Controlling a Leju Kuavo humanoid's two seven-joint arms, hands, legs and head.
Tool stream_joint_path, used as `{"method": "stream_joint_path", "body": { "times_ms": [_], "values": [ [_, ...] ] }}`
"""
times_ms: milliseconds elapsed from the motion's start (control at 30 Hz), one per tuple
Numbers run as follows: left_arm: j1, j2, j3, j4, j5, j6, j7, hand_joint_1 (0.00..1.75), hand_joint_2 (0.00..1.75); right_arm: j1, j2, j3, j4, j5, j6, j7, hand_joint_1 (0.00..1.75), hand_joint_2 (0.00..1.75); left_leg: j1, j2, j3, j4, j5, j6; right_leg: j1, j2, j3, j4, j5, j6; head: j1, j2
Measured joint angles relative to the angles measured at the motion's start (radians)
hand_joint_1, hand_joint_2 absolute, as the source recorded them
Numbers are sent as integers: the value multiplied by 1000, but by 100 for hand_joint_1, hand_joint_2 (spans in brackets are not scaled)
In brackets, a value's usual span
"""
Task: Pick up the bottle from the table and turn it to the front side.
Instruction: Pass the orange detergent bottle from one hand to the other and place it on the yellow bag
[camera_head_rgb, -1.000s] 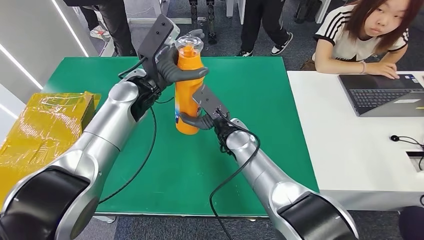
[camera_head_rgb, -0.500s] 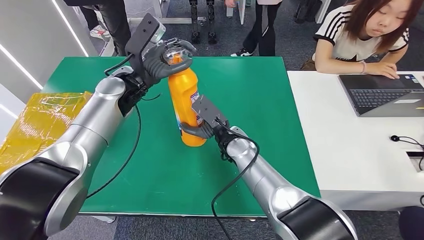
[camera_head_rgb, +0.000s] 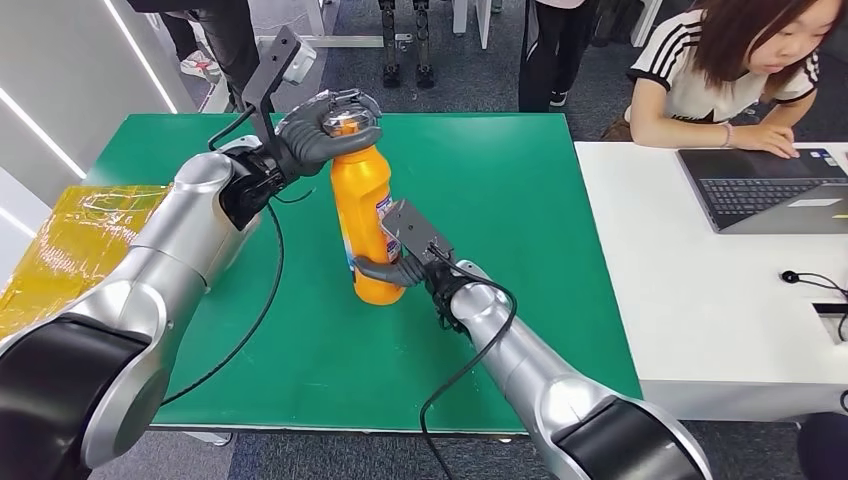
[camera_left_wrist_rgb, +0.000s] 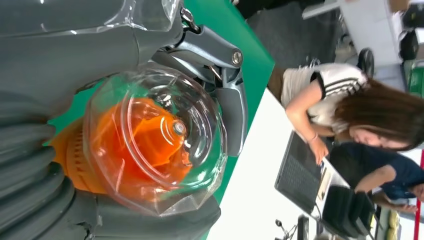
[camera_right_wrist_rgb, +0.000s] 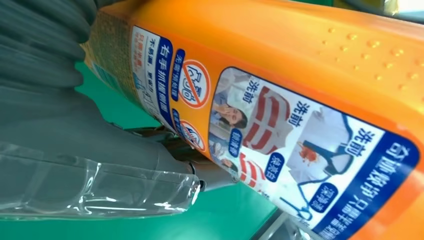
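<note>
An orange bottle (camera_head_rgb: 364, 220) with a clear domed cap (camera_left_wrist_rgb: 155, 137) stands nearly upright over the green table (camera_head_rgb: 520, 180), slightly tilted. My left hand (camera_head_rgb: 325, 132) grips it around the neck and cap from the side. My right hand (camera_head_rgb: 395, 268) holds its lower body, fingers wrapped round the base. In the right wrist view the bottle's printed label (camera_right_wrist_rgb: 280, 135) with blue text panels faces the camera. Whether the bottle's foot touches the table I cannot tell.
A yellow wrapped package (camera_head_rgb: 85, 240) lies at the table's left edge. A white desk (camera_head_rgb: 700, 300) with a laptop (camera_head_rgb: 765, 195) adjoins on the right, where a seated person (camera_head_rgb: 730, 80) leans. Other people stand behind the table.
Both hands have carried the bottle lower and a little leftward. Its top has tipped from nearly upright into a slight left lean. The left hand has moved down with the cap.
</note>
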Motion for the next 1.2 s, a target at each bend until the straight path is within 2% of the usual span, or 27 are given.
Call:
{"method": "stream_joint_path", "body": {
  "times_ms": [33,167,267,433,767,933,1000,1133,1200],
  "values": [
    [2,0,0,2,8,-10,5,175,175,2,0,0,-1,-7,2,-7,0,175,0,0,0,0,0,0,0,0,0,0,0,0,0,0],
    [31,-1,0,10,18,-24,13,175,175,-2,-6,-4,-22,-28,4,-34,0,175,0,1,0,0,0,0,0,2,0,0,0,0,0,0],
    [42,-1,-10,12,-19,27,-11,175,175,-4,-17,-11,-36,-40,4,-40,0,175,0,1,0,0,0,0,0,0,0,0,0,0,0,0],
    [40,8,-66,13,-167,214,-89,175,175,1,-55,-37,-59,-60,2,-59,0,175,0,1,0,1,0,0,0,1,0,0,1,0,0,0],
    [15,54,-161,18,-383,451,-167,175,175,57,-105,-66,-140,-61,6,-79,0,175,0,3,0,1,0,0,0,3,-1,0,2,0,0,0],
    [10,88,-216,18,-644,722,-215,175,175,113,-125,-73,-249,-61,13,-80,0,175,0,4,0,1,0,0,0,4,-1,1,2,0,0,0],
    [6,107,-242,18,-746,814,-221,175,175,137,-136,-76,-306,-64,13,-79,0,175,0,4,0,1,0,0,0,4,-1,1,2,0,0,0],
    [2,135,-274,18,-847,883,-215,175,175,169,-154,-80,-392,-69,14,-76,0,175,0,3,0,1,0,0,0,3,-1,1,2,0,0,0],
    [0,152,-301,16,-949,938,-185,175,175,186,-163,-85,-429,-71,10,-77,0,175,0,3,0,1,0,0,0,3,-1,1,2,0,0,0]
  ]
}}
